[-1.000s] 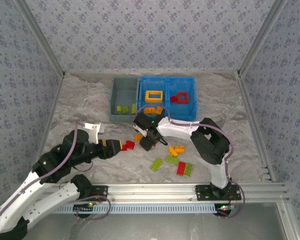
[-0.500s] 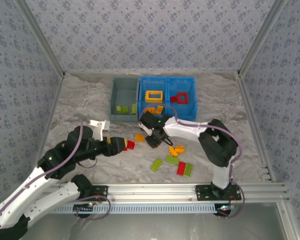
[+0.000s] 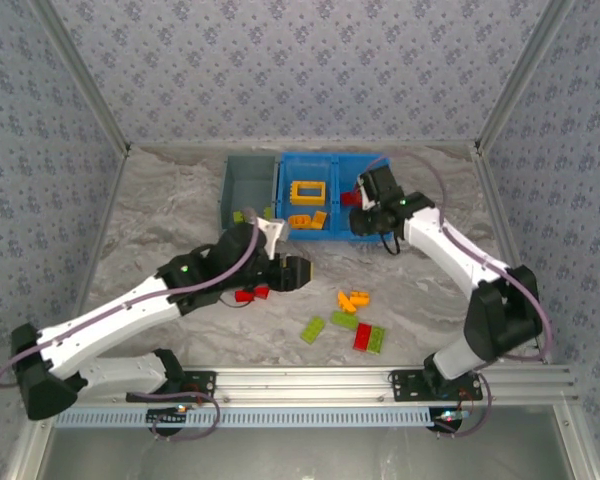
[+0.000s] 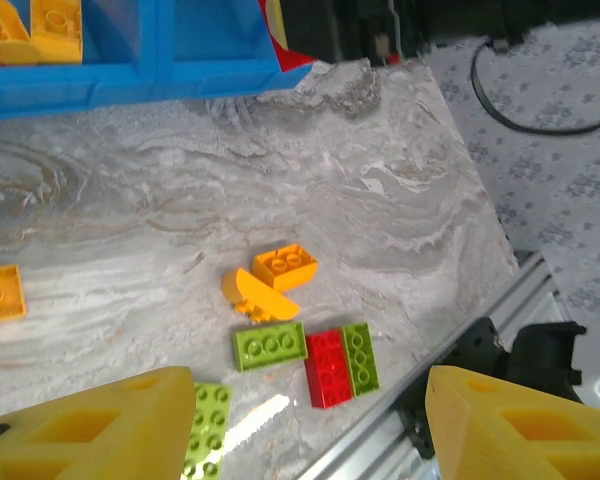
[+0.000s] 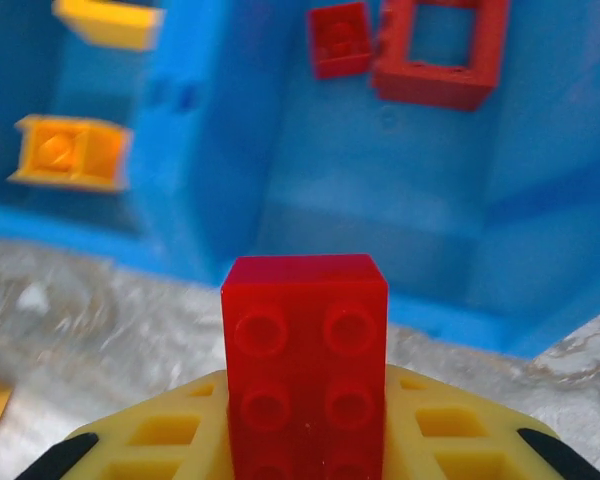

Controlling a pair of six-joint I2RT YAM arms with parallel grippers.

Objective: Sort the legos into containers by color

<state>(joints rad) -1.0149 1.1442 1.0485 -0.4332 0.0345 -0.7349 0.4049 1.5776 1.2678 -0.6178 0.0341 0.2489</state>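
A red brick [image 5: 305,360] is pinched between the fingers of the right gripper [image 3: 368,214] at the near edge of the blue tray [image 3: 332,158], by its right compartment, where a red frame [image 5: 440,52] lies. The left gripper [image 4: 310,430], fingers spread and empty, hangs over loose orange bricks [image 4: 270,282] on the table [image 4: 360,200]. A grey bin [image 3: 242,188] stands left of the tray.

Left gripper [image 4: 310,428] spread, right gripper [image 5: 306,440] clamped
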